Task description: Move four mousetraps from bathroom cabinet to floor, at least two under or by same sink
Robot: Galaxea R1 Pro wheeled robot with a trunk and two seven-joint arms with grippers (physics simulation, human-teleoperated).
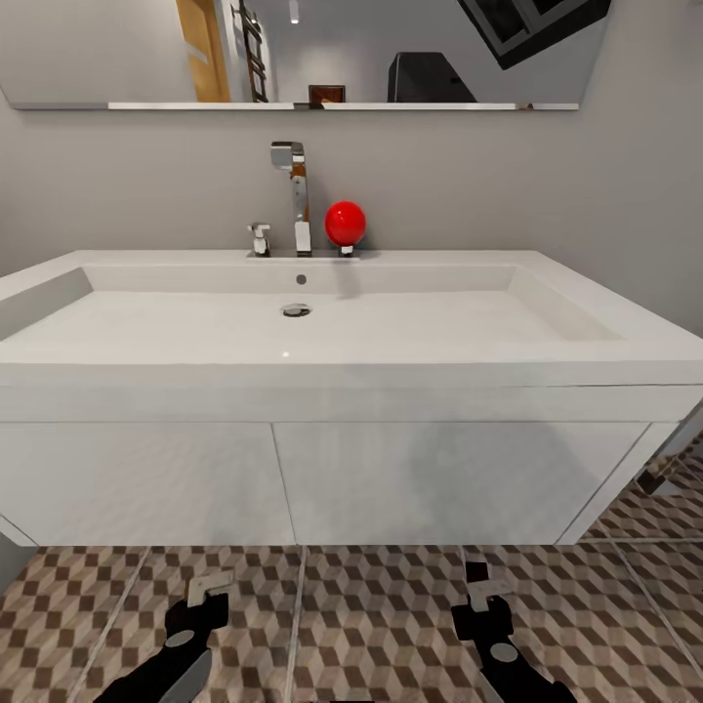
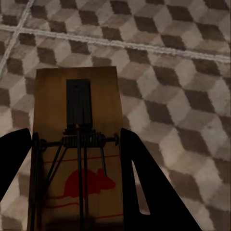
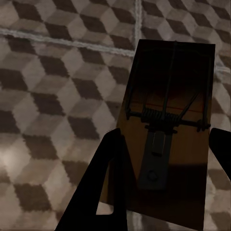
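Note:
Two mousetraps are in my grippers. My left gripper [image 2: 72, 144] is shut on one mousetrap [image 2: 50, 106], a brown board with a dark spring and a red mouse print. Between the right gripper's [image 3: 166, 139] fingers sits a second, darker mousetrap [image 3: 163, 72]. In the head view the left gripper [image 1: 205, 598] and the right gripper [image 1: 483, 598] hang low over the cube-patterned bathroom floor [image 1: 381, 625], just in front of the white bathroom sink [image 1: 322, 459] with its chrome tap [image 1: 298, 195]. The cabinet is in view under the sink.
A red ball [image 1: 345, 223] stands on the sink's back ledge beside the tap. A mirror [image 1: 293, 49] hangs on the grey wall above. The vanity is wall-hung, with open floor beneath it. A dark object [image 1: 659, 478] sits on the floor at the right.

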